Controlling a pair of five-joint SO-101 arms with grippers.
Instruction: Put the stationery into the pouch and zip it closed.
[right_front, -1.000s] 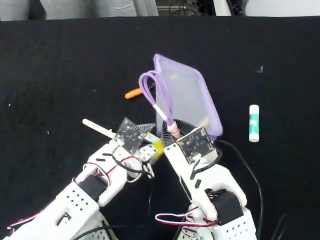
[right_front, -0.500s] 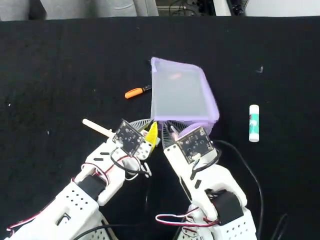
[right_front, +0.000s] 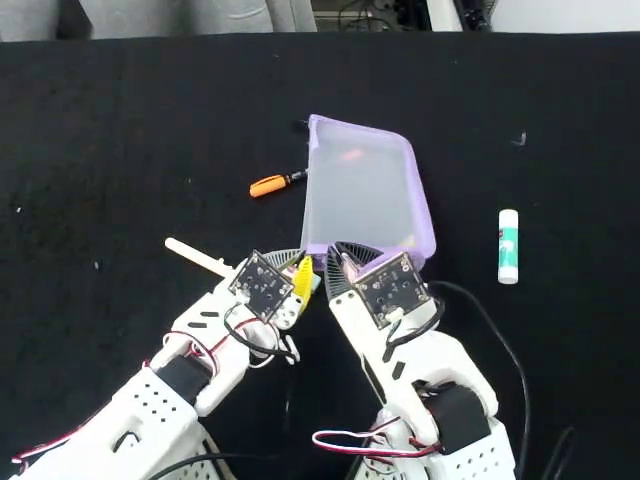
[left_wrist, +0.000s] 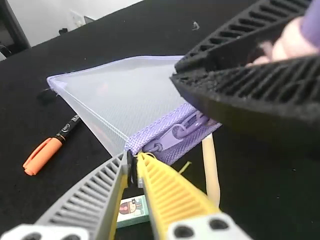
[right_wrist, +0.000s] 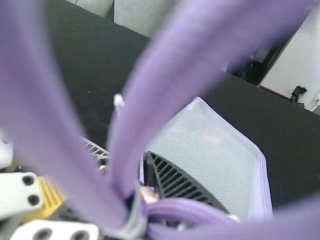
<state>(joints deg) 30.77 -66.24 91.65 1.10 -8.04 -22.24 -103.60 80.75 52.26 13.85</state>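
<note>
A translucent purple pouch (right_front: 365, 195) is at mid-table, its zipper (left_wrist: 180, 132) along the edge nearest the arms, held up off the cloth. My left gripper (right_front: 303, 272) is shut on the pouch's near corner (left_wrist: 131, 162), grey and yellow fingers pressed together. My right gripper (right_front: 345, 262) sits just beside it at the same edge, shut on a purple cord loop (right_wrist: 145, 100) with a pinkish end; its black fingers (left_wrist: 240, 80) loom in the left wrist view. An orange marker (right_front: 275, 184) lies left of the pouch, and a glue stick (right_front: 508, 245) lies to its right.
A cream stick (right_front: 195, 257) lies on the black cloth beside the left arm, and a small labelled eraser (left_wrist: 131, 206) sits under the left gripper. Cables trail right of the right arm's base.
The purple loop that lay across the pouch has come off its top. The pouch shifted a little, its near edge still held up. My left gripper moved in to the pouch's near corner and shut on it.
</note>
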